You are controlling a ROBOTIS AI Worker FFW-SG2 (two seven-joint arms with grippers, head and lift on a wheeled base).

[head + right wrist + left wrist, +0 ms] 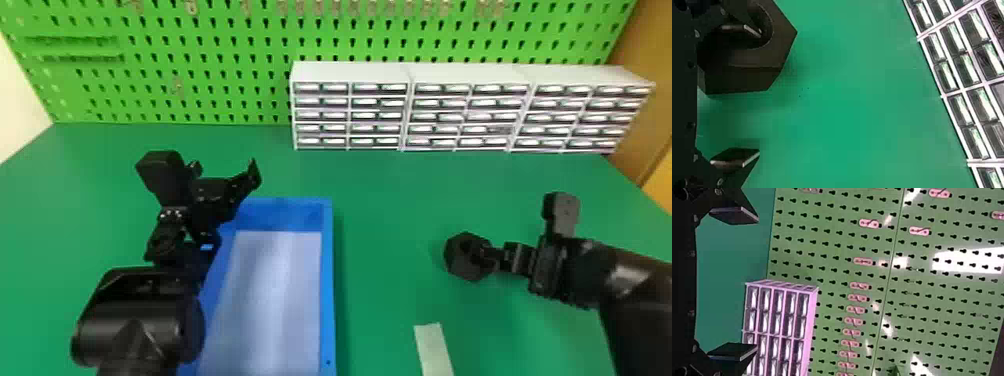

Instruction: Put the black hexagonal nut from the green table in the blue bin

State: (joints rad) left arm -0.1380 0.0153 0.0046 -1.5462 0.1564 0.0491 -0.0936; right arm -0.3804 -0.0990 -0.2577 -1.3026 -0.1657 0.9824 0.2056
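Black nut (455, 260) well off blue bin's (327, 295) edge | left jaws apart | right jaws apart

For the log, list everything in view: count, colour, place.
Nut: one, black, on table, right of bin
Bin: one, blue, pale floor, on table, left of centre
Strip: one, pale, near part of table
Table: one, green, under all these
Cabinets: three, white, back right of table
Pegboard: one, green, behind table
Panel: one, brown, right edge
Arms: two, black; left over bin's left side, right beyond nut
Left pincer: one, black, open
Right pincer: one, black, open, at nut
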